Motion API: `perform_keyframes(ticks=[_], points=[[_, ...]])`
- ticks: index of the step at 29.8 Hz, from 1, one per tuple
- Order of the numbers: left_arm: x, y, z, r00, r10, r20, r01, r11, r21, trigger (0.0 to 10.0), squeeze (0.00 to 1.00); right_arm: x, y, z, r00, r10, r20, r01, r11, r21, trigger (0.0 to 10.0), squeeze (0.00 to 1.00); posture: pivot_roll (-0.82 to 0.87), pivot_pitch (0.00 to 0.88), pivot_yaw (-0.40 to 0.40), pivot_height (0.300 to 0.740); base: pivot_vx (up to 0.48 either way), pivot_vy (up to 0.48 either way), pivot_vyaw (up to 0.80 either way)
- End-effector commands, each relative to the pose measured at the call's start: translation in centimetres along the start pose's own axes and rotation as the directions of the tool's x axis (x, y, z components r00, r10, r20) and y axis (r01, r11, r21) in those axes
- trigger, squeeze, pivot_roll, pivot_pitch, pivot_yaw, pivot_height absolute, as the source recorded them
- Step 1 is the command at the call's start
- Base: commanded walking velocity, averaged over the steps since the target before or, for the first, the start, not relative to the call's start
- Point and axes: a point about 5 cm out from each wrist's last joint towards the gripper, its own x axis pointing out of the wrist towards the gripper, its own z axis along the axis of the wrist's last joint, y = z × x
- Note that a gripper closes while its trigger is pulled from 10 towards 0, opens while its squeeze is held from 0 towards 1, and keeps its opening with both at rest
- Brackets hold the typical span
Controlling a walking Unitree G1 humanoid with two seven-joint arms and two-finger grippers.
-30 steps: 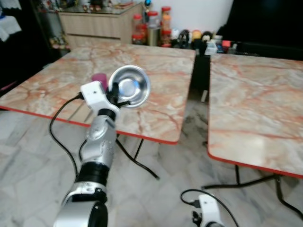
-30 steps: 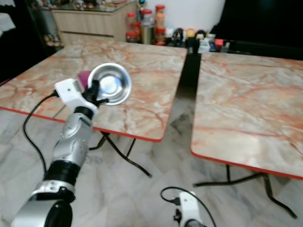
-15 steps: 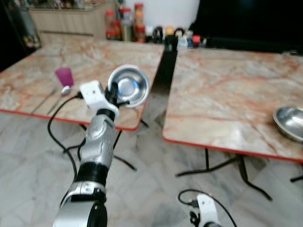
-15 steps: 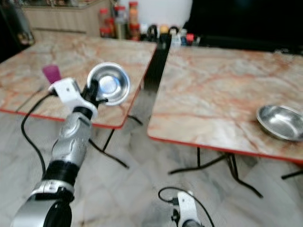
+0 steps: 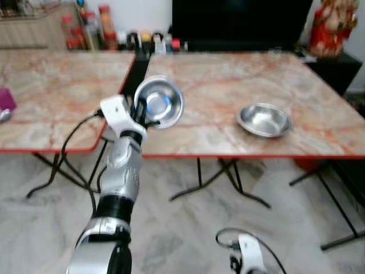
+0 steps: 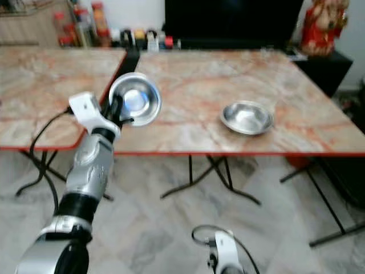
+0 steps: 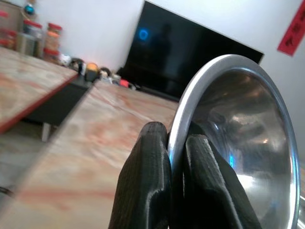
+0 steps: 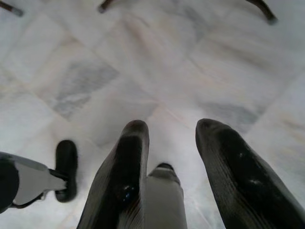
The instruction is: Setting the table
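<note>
**A:** Table (image 5: 296,80) first. What is seen of it?

**B:** A big table with a pink and orange stone-look top and a red edge is seen in the middle. A second table (image 5: 51,91) of the same look is set just beside it, on the robot's left, with a dark gap between them. A pale tiled floor (image 5: 188,228) is seen under both.

**A:** And behind the tables?

**B:** A big black screen (image 5: 239,23) is stood against the wall. A row of jars and small bottles (image 5: 108,34) is lined up at the far edge. A red figure (image 5: 333,25) is seen at the far right corner.

**A:** Where are the bowls?

**B:** One shiny metal bowl (image 5: 264,120) is laid flat on the big table, near the front edge. A second metal bowl, the held bowl (image 5: 159,103), is lifted up in the air. It is tipped on its side, over the gap side of the big table.

**A:** How is it held?

**B:** Its rim is pinched by the left gripper (image 7: 172,191). The two black fingers (image 7: 147,186) are pressed tight, one on each side of the rim.

**A:** And the other arm?

**B:** The right gripper (image 8: 174,167) is hung low over the floor. Its fingers are spread apart and nothing is held.

**A:** Anything small?

**B:** A bit of a pink cup (image 5: 5,98) is seen at the left edge, on the second table.
</note>
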Motion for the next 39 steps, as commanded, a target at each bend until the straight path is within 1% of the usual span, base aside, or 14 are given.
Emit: perform_keyframes(ticks=[1,18,21,23,25,28,29,30,31,32,33,35,37,39], points=[[0.3,-0.9,0.3,0.999,-0.027,0.018,0.027,1.000,-0.004,10.0,0.00,0.0,-0.5,0.1,1.000,-0.014,0.004,0.014,1.000,0.000,10.0,0.00,-0.02,0.000,0.007,0.719,0.000,-0.412,0.00],[-0.3,-0.8,0.1,0.999,-0.034,0.015,0.034,0.999,0.008,10.0,0.00,0.0,-0.5,0.1,1.000,-0.012,0.008,0.012,1.000,-0.002,10.0,0.00,-0.01,0.000,-0.004,0.719,0.000,-0.381,0.00],[-0.6,-1.2,0.3,0.997,-0.080,0.023,0.080,0.997,0.015,10.0,0.00,0.0,-0.5,0.1,1.000,-0.009,0.008,0.009,1.000,-0.006,10.0,0.00,0.00,0.000,-0.006,0.719,0.000,0.000,0.00],[-1.9,-1.6,0.5,0.978,-0.207,0.000,0.207,0.978,0.020,10.0,0.00,0.0,-0.3,0.0,1.000,-0.004,0.005,0.004,1.000,-0.013,10.0,0.00,0.00,0.000,-0.002,0.719,0.000,0.000,0.00],[-2.3,-1.3,0.5,0.975,-0.223,-0.011,0.223,0.975,0.020,10.0,0.00,0.0,-0.3,0.1,1.000,-0.004,0.005,0.004,1.000,-0.013,10.0,0.00,0.00,0.000,-0.002,0.719,0.000,0.000,0.00],[-3.7,0.7,0.5,0.972,-0.230,-0.040,0.231,0.972,0.038,10.0,0.00,0.0,-0.3,0.1,1.000,-0.002,0.007,0.002,1.000,-0.016,10.0,0.00,0.00,0.000,-0.005,0.719,0.000,0.000,0.00],[-4.2,2.5,0.2,0.982,-0.176,-0.069,0.181,0.981,0.070,10.0,0.00,0.0,-0.3,0.1,1.000,0.000,0.006,0.000,1.000,-0.020,10.0,0.00,0.01,0.000,-0.007,0.719,0.000,0.000,0.00],[-5.4,5.9,-0.2,0.991,-0.075,-0.114,0.089,0.988,0.123,10.0,0.00,0.0,-0.3,0.1,1.000,0.003,0.004,-0.003,1.000,-0.026,10.0,0.00,0.01,0.000,-0.008,0.719,0.000,0.000,0.00],[-5.4,5.9,-0.2,0.991,-0.075,-0.114,0.089,0.988,0.123,10.0,0.00,0.0,-0.3,0.1,1.000,0.003,0.004,-0.003,1.000,-0.026,10.0,0.00,0.01,0.000,-0.008,0.719,0.000,0.000,0.00],[-6.4,8.1,-0.5,0.991,-0.006,-0.137,0.027,0.988,0.150,10.0,0.00,0.0,-0.3,0.1,1.000,0.004,0.004,-0.004,1.000,-0.028,10.0,0.00,0.01,0.000,-0.008,0.719,0.000,0.000,0.00],[-6.4,8.1,-0.5,0.991,-0.006,-0.137,0.027,0.988,0.150,10.0,0.00,0.0,-0.3,0.1,1.000,0.004,0.004,-0.004,1.000,-0.028,10.0,0.00,0.01,0.000,-0.008,0.719,0.000,0.000,0.00],[-9.7,13.0,-1.6,0.965,0.169,-0.201,-0.134,0.976,0.174,10.0,0.00,0.0,-0.3,0.0,1.000,0.009,0.003,-0.009,0.999,-0.035,10.0,0.00,0.02,0.000,-0.011,0.719,0.000,0.000,0.00],[-10.4,13.8,-2.0,0.956,0.200,-0.217,-0.165,0.972,0.166,10.0,0.00,0.0,-0.3,0.1,1.000,0.009,0.004,-0.009,0.999,-0.035,10.0,0.00,0.02,0.000,-0.011,0.719,0.000,0.000,0.00],[-11.7,14.9,-3.1,0.929,0.248,-0.276,-0.189,0.956,0.223,10.0,0.00,0.0,-0.2,0.0,1.000,0.010,0.003,-0.010,0.999,-0.038,10.0,0.00,0.02,0.000,-0.009,0.719,0.000,0.000,0.00]])
